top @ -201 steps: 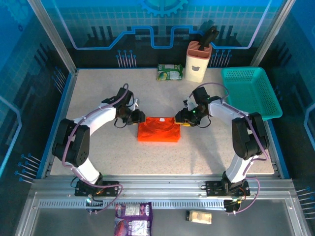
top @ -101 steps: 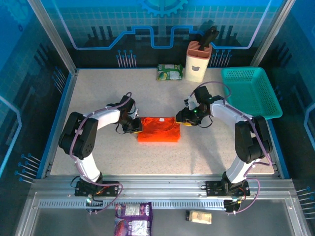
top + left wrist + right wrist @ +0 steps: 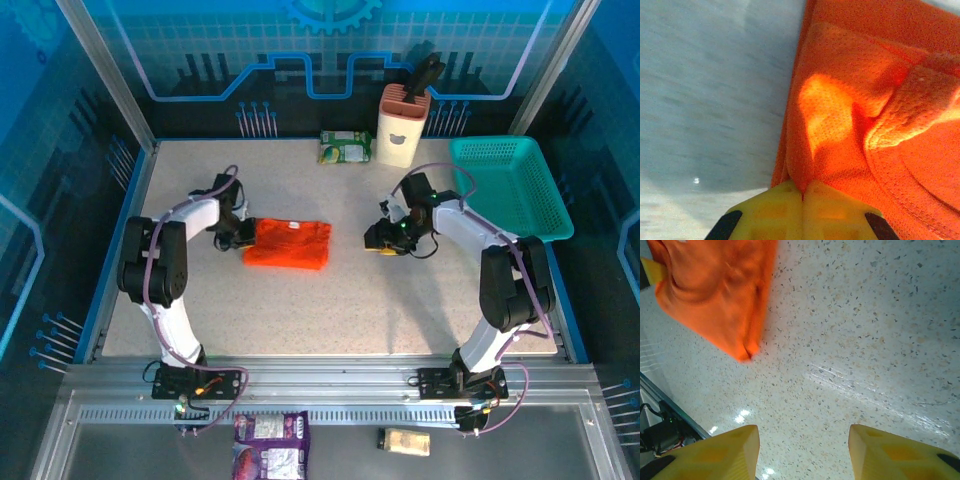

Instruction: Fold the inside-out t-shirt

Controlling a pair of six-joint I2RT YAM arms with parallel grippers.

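Left end effector (image 3: 243,236) has pinched the shirt's (image 3: 290,244) left edge and dragged it leftward. Right end effector (image 3: 381,240) hangs half-open, empty, well apart. Folding looks nearly finished.

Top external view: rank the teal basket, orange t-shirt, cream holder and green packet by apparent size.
1. teal basket
2. orange t-shirt, folded
3. cream holder, close to the t-shirt; it stands upright, so this order is unsure
4. green packet
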